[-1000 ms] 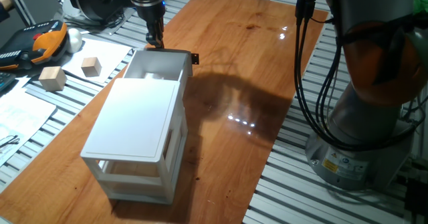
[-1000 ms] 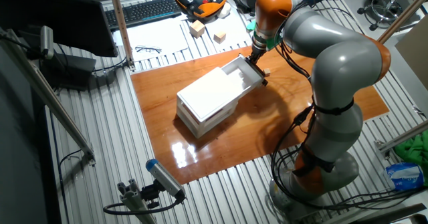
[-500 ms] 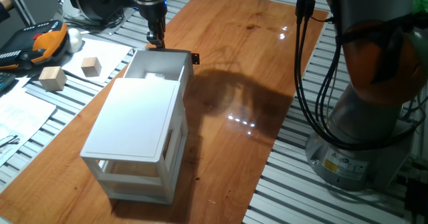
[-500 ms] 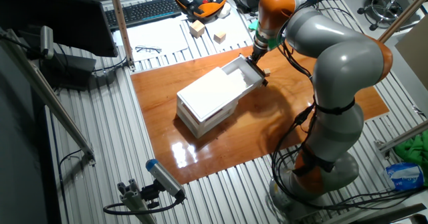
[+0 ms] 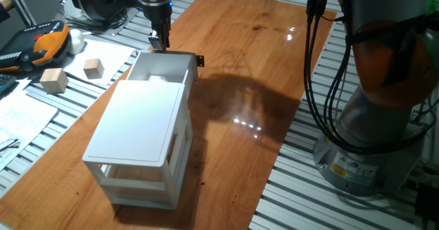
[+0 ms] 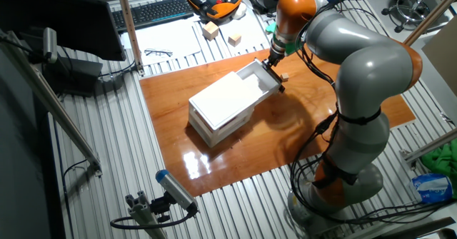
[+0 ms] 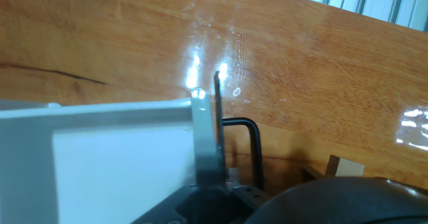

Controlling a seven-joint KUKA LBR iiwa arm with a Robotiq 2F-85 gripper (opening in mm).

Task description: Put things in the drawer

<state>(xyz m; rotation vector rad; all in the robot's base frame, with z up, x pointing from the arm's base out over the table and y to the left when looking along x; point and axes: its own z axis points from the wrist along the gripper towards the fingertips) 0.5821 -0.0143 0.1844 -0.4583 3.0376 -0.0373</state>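
Observation:
The drawer (image 5: 162,68) is the top white tray of the white cabinet (image 5: 137,130) and stands pulled out, with its black knob (image 5: 199,60) at the front. My gripper (image 5: 159,42) hangs just above the drawer's front corner, fingers close together with nothing between them. It shows over the same corner in the other fixed view (image 6: 271,59). In the hand view the fingers (image 7: 204,140) stand against the drawer's front wall (image 7: 100,110), beside the black knob (image 7: 253,150). The tiny tan cube (image 7: 344,166) lies on the wooden board beside the drawer front and also shows in the other fixed view (image 6: 284,76).
Two larger pale wooden blocks (image 5: 53,80) (image 5: 94,67) lie on papers to the left of the board. An orange and black device (image 5: 48,41) and cables lie behind them. My arm's base (image 5: 370,141) stands at the right. The wooden board (image 5: 260,65) stretches to the right of the cabinet.
My gripper has opened slightly above the drawer's front corner. The drawer and the cube have not moved.

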